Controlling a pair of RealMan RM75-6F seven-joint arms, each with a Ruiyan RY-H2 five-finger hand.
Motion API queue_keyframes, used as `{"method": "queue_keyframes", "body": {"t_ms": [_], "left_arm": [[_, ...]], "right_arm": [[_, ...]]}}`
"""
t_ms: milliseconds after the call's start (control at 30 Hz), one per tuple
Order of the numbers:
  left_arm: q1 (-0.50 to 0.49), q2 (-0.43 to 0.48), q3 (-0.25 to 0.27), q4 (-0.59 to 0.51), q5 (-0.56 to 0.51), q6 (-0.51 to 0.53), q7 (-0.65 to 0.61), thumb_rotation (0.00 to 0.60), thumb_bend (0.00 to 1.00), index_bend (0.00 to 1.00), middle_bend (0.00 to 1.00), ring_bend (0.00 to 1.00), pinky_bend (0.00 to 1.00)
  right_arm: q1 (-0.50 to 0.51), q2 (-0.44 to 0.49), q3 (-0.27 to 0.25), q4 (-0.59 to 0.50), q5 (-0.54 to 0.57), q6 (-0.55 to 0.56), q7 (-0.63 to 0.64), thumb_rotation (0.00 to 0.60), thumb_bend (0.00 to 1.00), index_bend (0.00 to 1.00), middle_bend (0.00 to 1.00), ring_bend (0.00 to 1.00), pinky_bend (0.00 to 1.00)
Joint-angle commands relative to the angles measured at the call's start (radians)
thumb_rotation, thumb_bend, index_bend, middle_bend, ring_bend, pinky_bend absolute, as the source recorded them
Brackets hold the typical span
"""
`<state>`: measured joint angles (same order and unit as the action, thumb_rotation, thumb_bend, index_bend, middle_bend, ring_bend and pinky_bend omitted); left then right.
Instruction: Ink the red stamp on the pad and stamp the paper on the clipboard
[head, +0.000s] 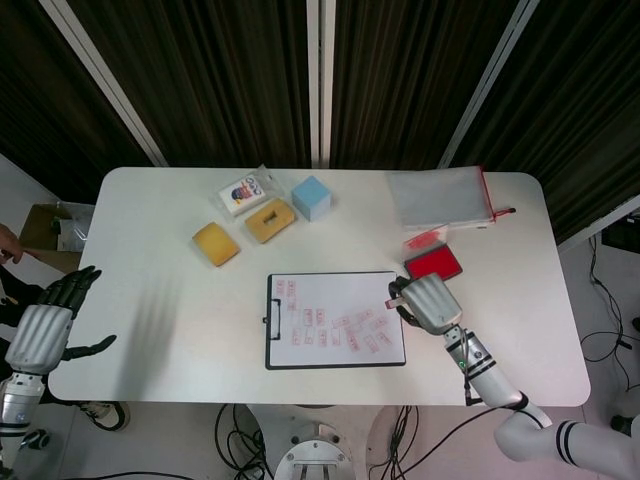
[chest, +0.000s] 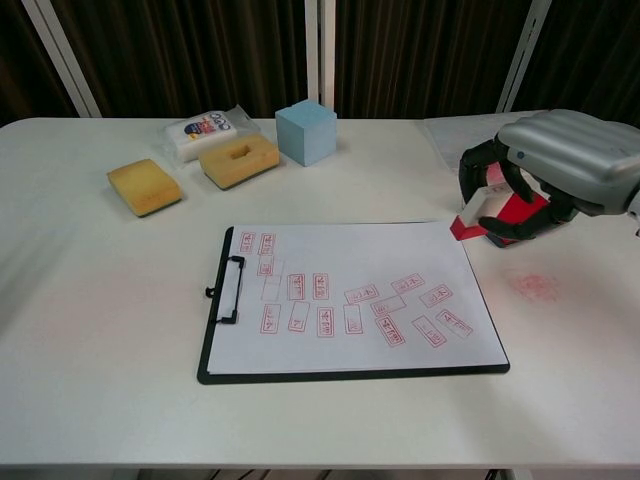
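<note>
My right hand (head: 428, 302) (chest: 558, 172) grips the red stamp (chest: 476, 213) (head: 396, 296), white on top with a red base, lifted above the table just past the clipboard's right edge. The clipboard (head: 271, 322) (chest: 222, 290) holds a white paper (head: 338, 318) (chest: 350, 300) covered with several red stamp marks. The red ink pad (head: 436, 262) (chest: 522, 210) lies behind the hand and is partly hidden by it. My left hand (head: 45, 322) hangs off the table's left edge, open with fingers spread, holding nothing.
Two yellow sponges (head: 216, 243) (head: 269, 219), a wrapped packet (head: 245, 192) and a blue cube (head: 311, 197) sit at the back left. A clear zip pouch (head: 438, 197) lies at the back right. A red ink smear (chest: 534, 286) marks the table beside the clipboard.
</note>
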<state>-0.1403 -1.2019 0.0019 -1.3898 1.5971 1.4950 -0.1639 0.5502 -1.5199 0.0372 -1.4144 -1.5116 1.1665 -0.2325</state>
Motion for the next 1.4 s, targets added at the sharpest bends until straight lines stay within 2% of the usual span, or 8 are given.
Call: {"method": "queue_keyframes", "body": {"t_ms": [33, 233, 467, 800, 1067, 1400], "left_arm": [[-0.002, -0.001, 0.000, -0.005, 0.002, -0.002, 0.007, 0.487, 0.12, 0.08, 0.07, 0.10, 0.19], [-0.006, 0.001, 0.000, -0.017, 0.003, -0.007, 0.023, 0.489, 0.12, 0.08, 0.07, 0.10, 0.19], [-0.009, 0.004, 0.000, -0.025, 0.002, -0.011, 0.033, 0.491, 0.12, 0.08, 0.07, 0.10, 0.19], [-0.010, 0.004, -0.001, -0.023, 0.000, -0.013, 0.033, 0.491, 0.12, 0.08, 0.07, 0.10, 0.19], [-0.009, 0.000, 0.000, -0.016, 0.000, -0.012, 0.026, 0.490, 0.12, 0.08, 0.07, 0.10, 0.19], [-0.009, 0.000, 0.001, -0.017, 0.000, -0.013, 0.026, 0.487, 0.12, 0.08, 0.07, 0.10, 0.19]], "right_arm": [[-0.034, 0.017, -0.029, 0.051, 0.008, 0.007, 0.036, 0.600, 0.40, 0.87, 0.71, 0.68, 0.82], [-0.074, 0.008, -0.069, 0.157, 0.009, -0.007, 0.122, 0.600, 0.40, 0.86, 0.71, 0.68, 0.82], [-0.092, -0.040, -0.080, 0.256, -0.001, -0.018, 0.187, 0.600, 0.40, 0.84, 0.70, 0.68, 0.82], [-0.090, -0.077, -0.079, 0.304, -0.024, -0.025, 0.185, 0.600, 0.39, 0.78, 0.68, 0.68, 0.82], [-0.086, -0.069, -0.085, 0.301, -0.037, -0.045, 0.176, 0.600, 0.38, 0.64, 0.56, 0.64, 0.82], [-0.087, -0.051, -0.088, 0.286, -0.044, -0.055, 0.184, 0.600, 0.35, 0.53, 0.43, 0.57, 0.82]]}}
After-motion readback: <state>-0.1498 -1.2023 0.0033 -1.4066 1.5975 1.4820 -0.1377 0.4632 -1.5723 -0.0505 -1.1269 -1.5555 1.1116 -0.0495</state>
